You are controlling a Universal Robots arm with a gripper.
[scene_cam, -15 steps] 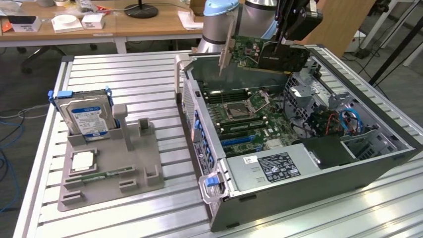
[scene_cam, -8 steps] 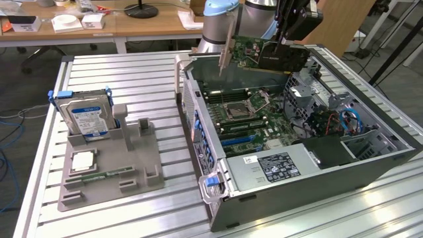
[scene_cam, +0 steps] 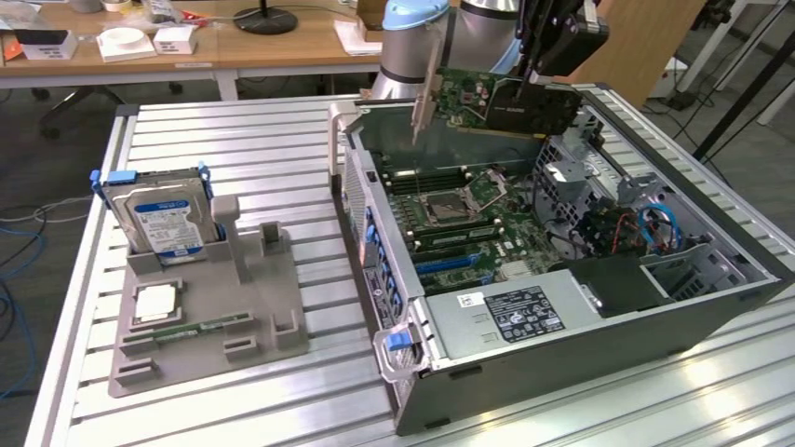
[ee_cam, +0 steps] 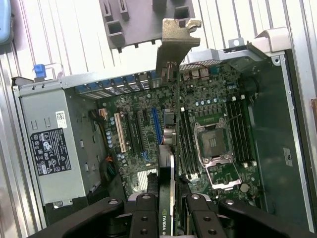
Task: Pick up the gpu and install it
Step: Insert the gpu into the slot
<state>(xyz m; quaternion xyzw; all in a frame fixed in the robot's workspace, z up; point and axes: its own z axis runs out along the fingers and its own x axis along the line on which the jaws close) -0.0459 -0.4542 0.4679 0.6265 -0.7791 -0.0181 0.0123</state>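
My gripper [scene_cam: 537,76] is shut on the gpu [scene_cam: 497,101], a green card with a black cooler and a long silver end bracket [scene_cam: 426,93]. The card hangs on edge above the far end of the open computer case [scene_cam: 733,307]. In the wrist view the gpu [ee_cam: 171,163] runs edge-on away from my gripper [ee_cam: 168,218], and its bracket [ee_cam: 174,47] points toward the case's rear wall. Below it lies the motherboard [ee_cam: 148,124] with its expansion slots [ee_cam: 156,125] and the bare CPU socket [ee_cam: 214,144].
A grey parts holder [scene_cam: 205,307] stands on the slatted metal table [scene_cam: 249,130] at the exterior view's left, with a blue-labelled hard drive [scene_cam: 159,216] upright in it, a small chip and a memory stick [scene_cam: 193,329]. The power supply [scene_cam: 509,312] fills the case's near end. Desks stand behind.
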